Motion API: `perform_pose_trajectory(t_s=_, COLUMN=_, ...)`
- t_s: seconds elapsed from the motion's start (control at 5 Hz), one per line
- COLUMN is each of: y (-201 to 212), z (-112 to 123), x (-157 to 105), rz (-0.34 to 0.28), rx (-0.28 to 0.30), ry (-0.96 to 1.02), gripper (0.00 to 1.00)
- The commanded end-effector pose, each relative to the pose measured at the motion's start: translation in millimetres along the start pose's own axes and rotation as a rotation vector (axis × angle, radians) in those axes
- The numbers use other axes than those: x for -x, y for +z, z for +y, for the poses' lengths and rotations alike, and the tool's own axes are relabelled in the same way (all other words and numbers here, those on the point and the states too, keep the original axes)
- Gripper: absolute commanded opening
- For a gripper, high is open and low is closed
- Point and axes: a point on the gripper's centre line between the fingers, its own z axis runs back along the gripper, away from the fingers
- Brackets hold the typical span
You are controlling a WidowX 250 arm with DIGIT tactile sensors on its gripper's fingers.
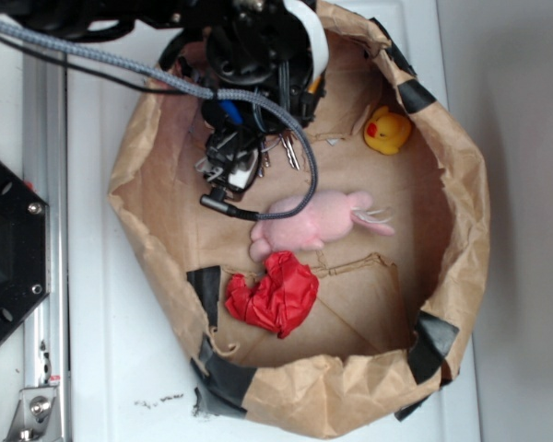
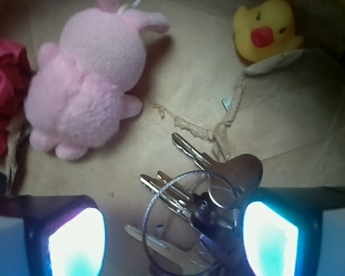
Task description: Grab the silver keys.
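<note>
The silver keys (image 2: pixel 204 192) lie on the brown paper floor of the bag, a bunch of several thin keys on wire rings, seen between my fingers in the wrist view. My gripper (image 2: pixel 173 236) is open, its two glowing pads wide apart on either side of the bunch; the right pad (image 2: pixel 270 238) stands close to the keys' dark heads. In the exterior view the keys (image 1: pixel 281 152) poke out from under the black gripper (image 1: pixel 229 168), which hides most of them.
A pink plush toy (image 1: pixel 318 221) lies in the middle of the brown paper bag (image 1: pixel 461 212). A yellow rubber duck (image 1: pixel 387 130) sits at the back right, a crumpled red wrapper (image 1: pixel 275 293) in front. A braided cable (image 1: pixel 300 170) hangs over the plush.
</note>
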Motion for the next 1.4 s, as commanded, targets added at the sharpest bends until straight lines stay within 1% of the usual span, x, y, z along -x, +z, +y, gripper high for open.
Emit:
perform_pose_trajectory(t_s=0.0, y=0, z=4, x=-7, rz=-0.069, rx=-0.057, ry=0.048, gripper=1.0)
perform_pose_trajectory(t_s=0.2, y=-4, z=5, x=-6, rz=-0.059, rx=-0.049, ry=0.047, gripper=1.0)
perform_pose_trajectory(t_s=0.8, y=-23, z=10, x=-10, rz=-0.052, rx=-0.078, ry=0.055, gripper=1.0)
perform_pose_trajectory(t_s=1.2, y=-23, z=9, x=-8, rz=-0.054, rx=-0.075, ry=0.045, gripper=1.0)
